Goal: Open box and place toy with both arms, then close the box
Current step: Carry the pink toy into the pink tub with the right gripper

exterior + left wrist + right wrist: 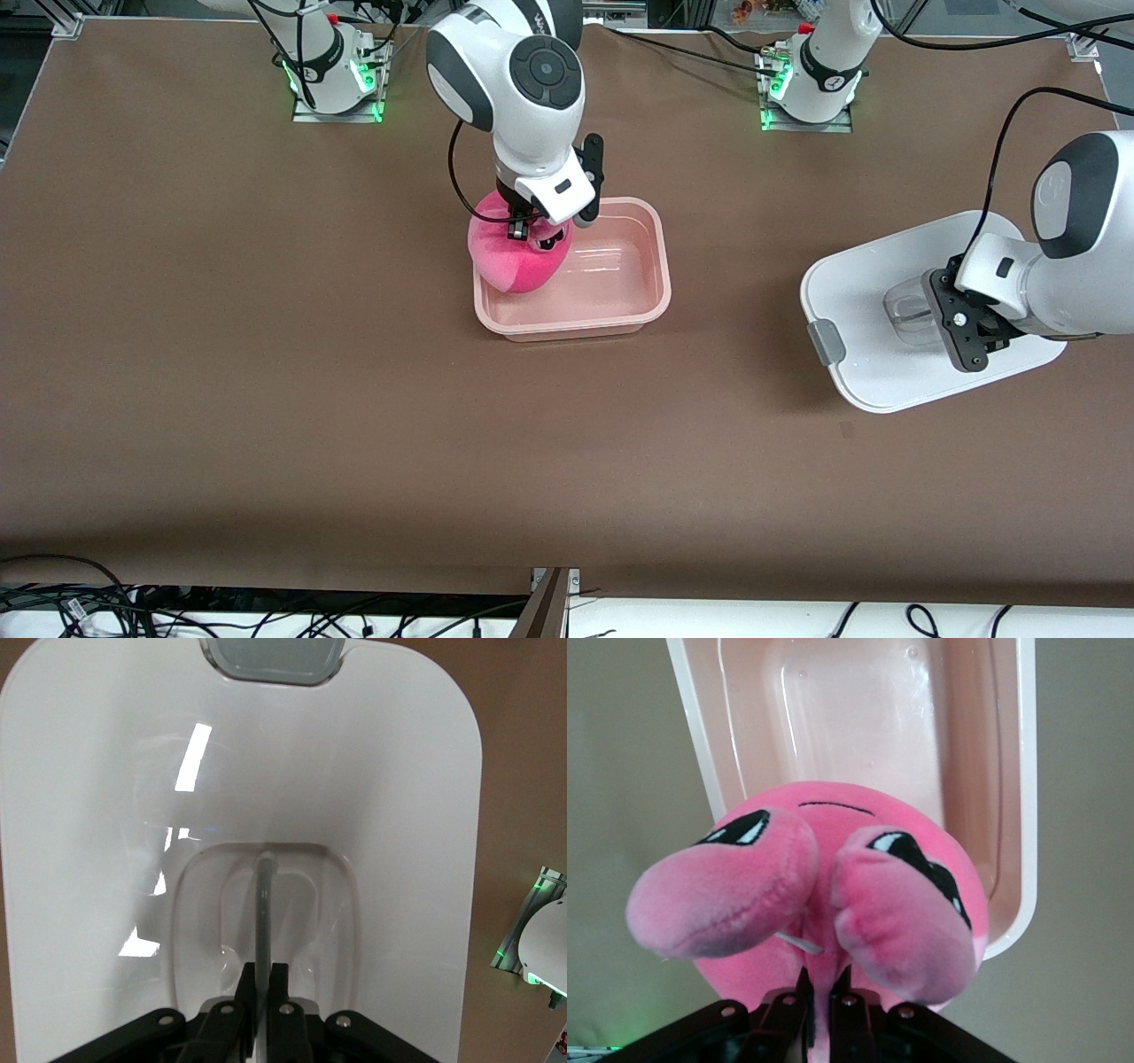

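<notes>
The pale pink box (638, 306) stands open in the middle of the table, its inside bare (859, 735). My right gripper (524, 229) is shut on the bright pink toy (518, 257) and holds it over the box's end toward the right arm; the toy's face and ears show in the right wrist view (833, 895). The white lid (864, 301) hangs above the table toward the left arm's end, a grey clip (824, 341) at its edge. My left gripper (930, 310) is shut on the lid's clear centre handle (264, 904), with the lid (372, 771) under it.
The brown table cover runs to the front edge, where cables (133, 611) lie. The two arm bases (337, 80) (811, 84) stand at the back with green lights.
</notes>
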Available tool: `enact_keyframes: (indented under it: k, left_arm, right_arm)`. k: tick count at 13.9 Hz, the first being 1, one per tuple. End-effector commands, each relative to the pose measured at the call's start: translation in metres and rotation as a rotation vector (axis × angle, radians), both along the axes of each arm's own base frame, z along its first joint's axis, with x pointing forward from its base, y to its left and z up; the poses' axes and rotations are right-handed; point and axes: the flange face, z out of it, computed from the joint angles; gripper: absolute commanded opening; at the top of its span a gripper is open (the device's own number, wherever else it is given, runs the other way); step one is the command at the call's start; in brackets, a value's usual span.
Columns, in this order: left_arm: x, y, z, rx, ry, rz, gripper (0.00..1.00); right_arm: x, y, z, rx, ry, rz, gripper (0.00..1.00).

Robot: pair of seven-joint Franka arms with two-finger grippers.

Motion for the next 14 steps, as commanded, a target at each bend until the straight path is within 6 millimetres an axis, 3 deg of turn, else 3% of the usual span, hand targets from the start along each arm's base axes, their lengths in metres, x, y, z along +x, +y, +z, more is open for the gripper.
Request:
enact_keyframes:
  k: [1,7,14]
  left_arm:
    - [0.0,0.002,0.007,0.006,0.004,-0.03,0.0]
    - [0.0,0.002,0.007,0.006,0.004,-0.03,0.0]
    - [0.0,0.001,0.007,0.007,0.004,-0.031,0.0]
  right_arm:
    - [0.004,0.01,-0.001,0.005,-0.03,0.031,0.0]
    - [0.019,0.022,-0.032,-0.001,-0.058,0.042,0.0]
    - [0.024,0.028,-0.13,-0.082,-0.015,0.049,0.01]
